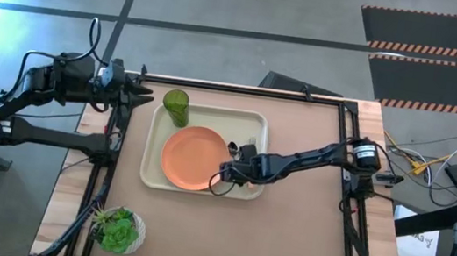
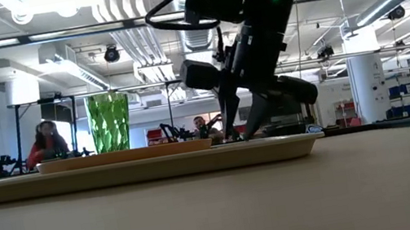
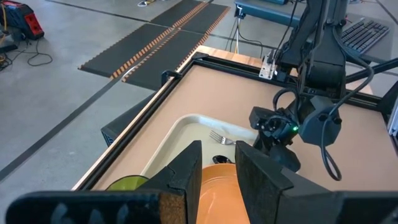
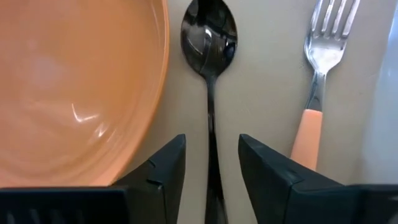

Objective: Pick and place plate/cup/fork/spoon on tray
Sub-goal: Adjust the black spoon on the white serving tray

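On the tray, right of the plate, I have the right gripper down low over the spoon. Its two fingers stand apart with the spoon's thin handle running up the gap between them; I see no contact on either side, so I log the jaws as released, not grasping.

Spoon: lies flat on the tray floor, just beside the plate's right edge but apart from it. Long axis runs near-to-far along the tray, parallel to the fork. In the right wrist view the oval bowl points away from the gripper and the handle leads back under it.

Fork: lies right of the spoon, a clear strip of tray between them, tines pointing the same way as the spoon's bowl, pink handle trailing back toward the gripper. Left wrist view shows the tines toward the tray's far end.

Plate sits flat in the tray, left of centre. Cup stands upright in the tray's far-left corner, just beyond the plate.

Left gripper waits at the table's far-left edge, just left of the cup, fingers slightly apart, holding nothing.
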You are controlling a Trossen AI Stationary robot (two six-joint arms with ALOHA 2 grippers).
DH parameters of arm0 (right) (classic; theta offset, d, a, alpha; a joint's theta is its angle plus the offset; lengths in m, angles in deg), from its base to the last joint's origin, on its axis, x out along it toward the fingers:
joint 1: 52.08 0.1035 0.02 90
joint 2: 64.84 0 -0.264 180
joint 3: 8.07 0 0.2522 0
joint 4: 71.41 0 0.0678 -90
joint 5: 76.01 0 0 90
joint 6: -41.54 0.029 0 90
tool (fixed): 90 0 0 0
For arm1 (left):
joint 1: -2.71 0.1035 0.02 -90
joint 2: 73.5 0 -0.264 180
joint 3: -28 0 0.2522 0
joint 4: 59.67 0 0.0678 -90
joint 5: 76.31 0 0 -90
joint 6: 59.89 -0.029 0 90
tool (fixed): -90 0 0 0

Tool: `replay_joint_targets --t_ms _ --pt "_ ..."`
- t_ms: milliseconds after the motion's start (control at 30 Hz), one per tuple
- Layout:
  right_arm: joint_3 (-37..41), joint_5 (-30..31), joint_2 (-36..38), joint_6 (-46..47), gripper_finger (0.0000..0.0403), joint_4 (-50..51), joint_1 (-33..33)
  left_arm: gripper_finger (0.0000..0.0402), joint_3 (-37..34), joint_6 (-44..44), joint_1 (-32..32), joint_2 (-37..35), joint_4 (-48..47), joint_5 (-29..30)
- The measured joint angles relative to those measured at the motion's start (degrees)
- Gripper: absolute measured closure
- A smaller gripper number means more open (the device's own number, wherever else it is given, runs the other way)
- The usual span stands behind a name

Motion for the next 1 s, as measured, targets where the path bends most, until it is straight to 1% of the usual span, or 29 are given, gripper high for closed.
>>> replay_joint_targets --t_ms 133,400,1000 --pt "0.02 -1.1 -0.09 0.02 0.0257 -0.28 -0.02 0.0323 0.0 0.04 0.0 0.04 0.02 0.01" --pt "0.04 -1.08 -0.19 -0.8 0.0263 -3.47 0.05 0.0323 0.0 0.07 0.0 0.04 0.19 0.01" --pt "0.04 -1.01 -0.31 -2.67 0.0257 -2.82 0.39 0.0323 0.0 0.22 0.0 0.02 0.26 -0.01"
